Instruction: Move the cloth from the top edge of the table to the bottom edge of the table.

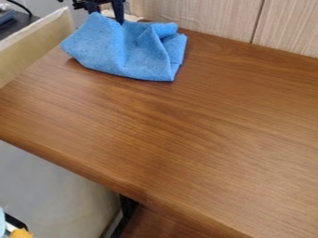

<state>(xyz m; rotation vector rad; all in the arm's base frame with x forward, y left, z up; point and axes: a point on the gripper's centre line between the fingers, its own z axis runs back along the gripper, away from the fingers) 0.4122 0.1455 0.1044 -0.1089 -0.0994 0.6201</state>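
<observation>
Blue cloth (130,51) rumpled at table's (186,135) upper left; long axis roughly crosswise, lower hem slanting down toward right, one corner peaking up at gripper (107,16). Wood runs from cloth's lower hem to bottom edge, also off right. Gripper hangs over cloth's top, fingers spread wide.

Brown, wood-grained bench (186,139) beside pale wall panels (211,16), divided by a dark seam (258,23). Black support (128,207) below the near edge.
</observation>
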